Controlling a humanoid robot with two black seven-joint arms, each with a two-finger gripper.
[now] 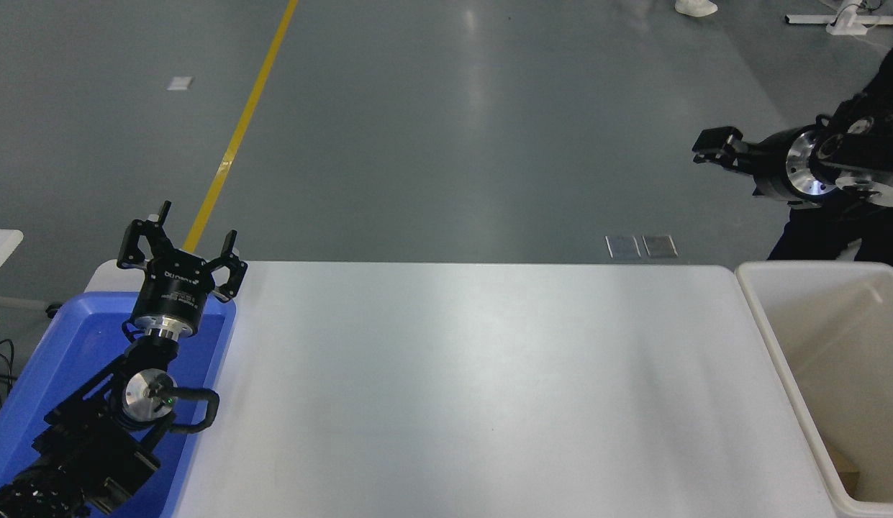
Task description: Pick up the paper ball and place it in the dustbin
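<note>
Grey floor and a white table point(482, 374) fill our view.
At the left, our left gripper point(181, 248) hovers over a blue tray point(29, 403), fingers apart. At the right, our right gripper point(714, 147) hangs high above the dustbin point(777, 338); we cannot tell whether its fingers are parted. We see a tan scrap low in the dustbin, perhaps the paper ball point(845, 475).

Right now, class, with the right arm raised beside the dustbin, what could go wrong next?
1. The right claw hangs near a person in black and might strike them.
2. No paper ball is visible on the white table; only a tan scrap shows inside the dustbin, so another reach might find nothing.
</note>
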